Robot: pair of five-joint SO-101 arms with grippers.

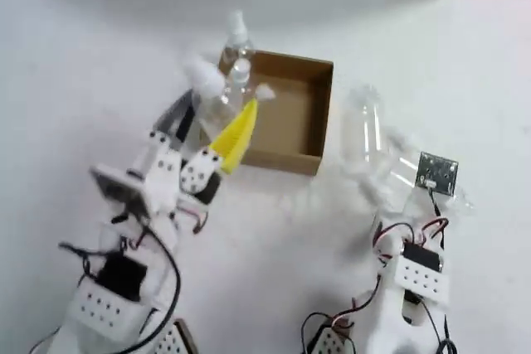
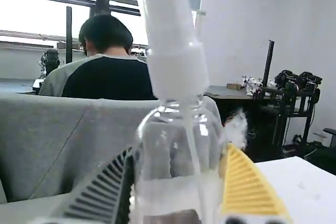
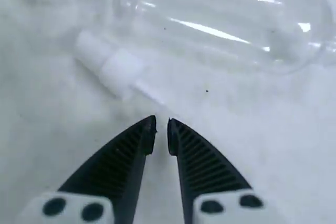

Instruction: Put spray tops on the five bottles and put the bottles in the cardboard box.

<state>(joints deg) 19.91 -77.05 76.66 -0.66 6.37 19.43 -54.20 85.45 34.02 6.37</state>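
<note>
My left gripper (image 2: pixel 176 195) is shut on a clear bottle (image 2: pixel 173 145) that carries a white spray top (image 2: pixel 170 40); a grey finger and a yellow finger (image 2: pixel 247 187) press its sides. From above, this held bottle (image 1: pixel 214 99) stands upright at the left wall of the cardboard box (image 1: pixel 319 113). Two more capped bottles (image 1: pixel 238 39) stand close by at the box's far left corner. My right gripper (image 3: pixel 161 129) is shut on nothing, just above the table. A loose spray top (image 3: pixel 110 64) and a clear bottle (image 3: pixel 226 19) lie just beyond its tips.
Uncapped clear bottles (image 1: pixel 365 130) lie on the white table to the right of the box, in front of the right arm (image 1: pixel 415 271). Grey chair backs line the table's far edge.
</note>
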